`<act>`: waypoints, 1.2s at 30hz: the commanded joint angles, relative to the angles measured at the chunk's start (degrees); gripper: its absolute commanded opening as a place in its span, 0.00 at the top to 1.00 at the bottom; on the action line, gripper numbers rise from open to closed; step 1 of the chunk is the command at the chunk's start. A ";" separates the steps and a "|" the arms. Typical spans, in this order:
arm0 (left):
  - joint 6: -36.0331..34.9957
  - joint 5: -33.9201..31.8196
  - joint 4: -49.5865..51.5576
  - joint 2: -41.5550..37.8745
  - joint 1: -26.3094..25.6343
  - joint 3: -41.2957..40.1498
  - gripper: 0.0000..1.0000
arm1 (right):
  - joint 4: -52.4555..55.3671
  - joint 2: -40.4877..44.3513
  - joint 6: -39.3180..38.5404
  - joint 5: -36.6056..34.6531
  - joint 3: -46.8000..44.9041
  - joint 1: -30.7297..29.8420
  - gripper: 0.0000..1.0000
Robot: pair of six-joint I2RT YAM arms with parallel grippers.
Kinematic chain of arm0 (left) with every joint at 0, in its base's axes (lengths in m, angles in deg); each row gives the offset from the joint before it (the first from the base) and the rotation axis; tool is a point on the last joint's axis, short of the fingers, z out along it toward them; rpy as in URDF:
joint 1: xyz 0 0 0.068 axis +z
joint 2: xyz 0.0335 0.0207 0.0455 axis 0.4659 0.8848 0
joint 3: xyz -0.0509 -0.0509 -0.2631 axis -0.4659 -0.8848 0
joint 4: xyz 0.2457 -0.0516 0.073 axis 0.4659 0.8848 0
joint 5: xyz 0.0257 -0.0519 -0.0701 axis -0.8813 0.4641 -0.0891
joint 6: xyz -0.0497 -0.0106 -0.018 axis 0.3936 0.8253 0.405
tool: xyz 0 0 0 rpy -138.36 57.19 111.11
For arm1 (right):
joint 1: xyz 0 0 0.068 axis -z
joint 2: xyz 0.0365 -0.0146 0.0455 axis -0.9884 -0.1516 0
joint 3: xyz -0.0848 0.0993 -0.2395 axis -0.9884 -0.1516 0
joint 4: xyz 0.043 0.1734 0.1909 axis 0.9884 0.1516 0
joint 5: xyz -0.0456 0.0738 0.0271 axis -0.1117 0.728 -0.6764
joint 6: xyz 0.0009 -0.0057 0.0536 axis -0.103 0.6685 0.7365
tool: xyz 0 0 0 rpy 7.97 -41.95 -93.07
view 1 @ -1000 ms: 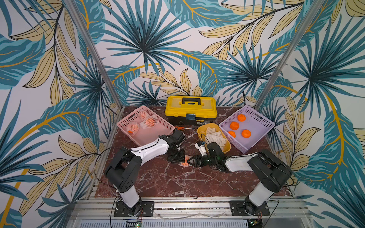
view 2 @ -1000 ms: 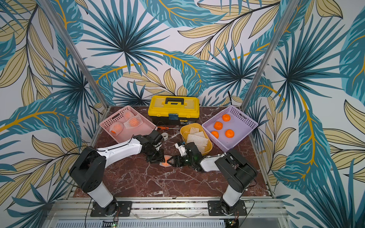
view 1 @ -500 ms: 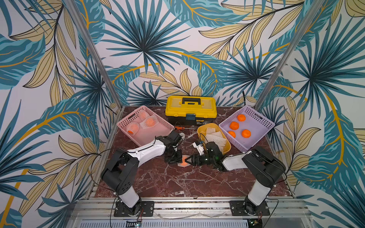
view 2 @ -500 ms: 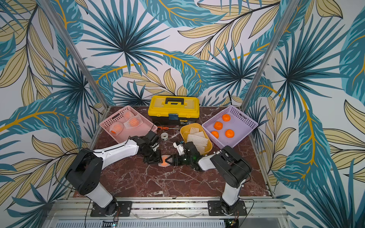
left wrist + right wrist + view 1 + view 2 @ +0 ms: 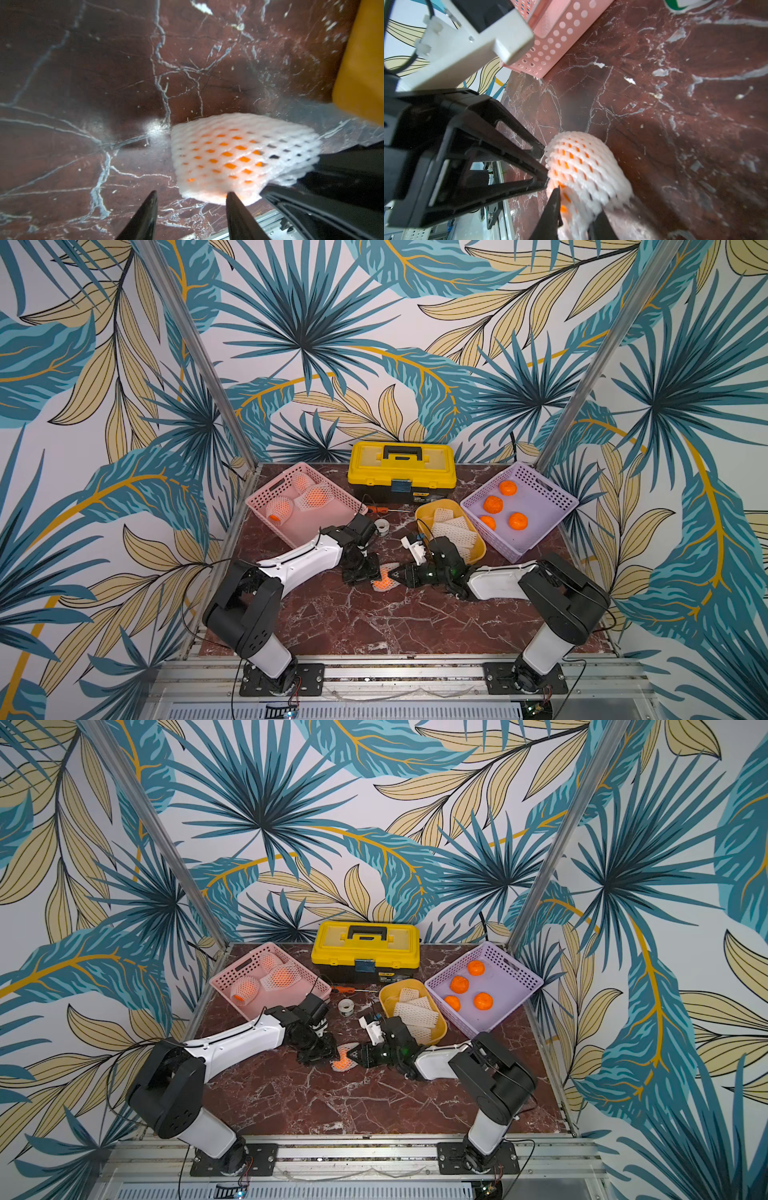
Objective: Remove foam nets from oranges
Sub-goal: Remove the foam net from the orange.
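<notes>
The white diamond-mesh foam net sheathes one orange in front of the yellow tray. We see the right gripper pinching the net, and the left gripper alongside, jaws apart.

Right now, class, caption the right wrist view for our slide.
Right gripper pinches the foam net around an orange on the table; open left gripper touches its far end.
</notes>
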 commanded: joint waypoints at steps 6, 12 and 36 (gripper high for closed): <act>15.99 8.18 -7.99 -8.10 2.76 -0.87 0.31 | 12.16 6.13 -6.16 -13.17 3.37 -4.10 1.00; 27.02 16.33 -19.69 -6.61 3.46 -4.80 0.22 | 15.70 7.19 -9.23 -21.99 4.70 -8.33 1.00; 33.86 18.01 -23.46 -0.19 3.90 -6.49 0.28 | 13.21 6.90 -19.04 -28.65 5.11 -16.46 0.99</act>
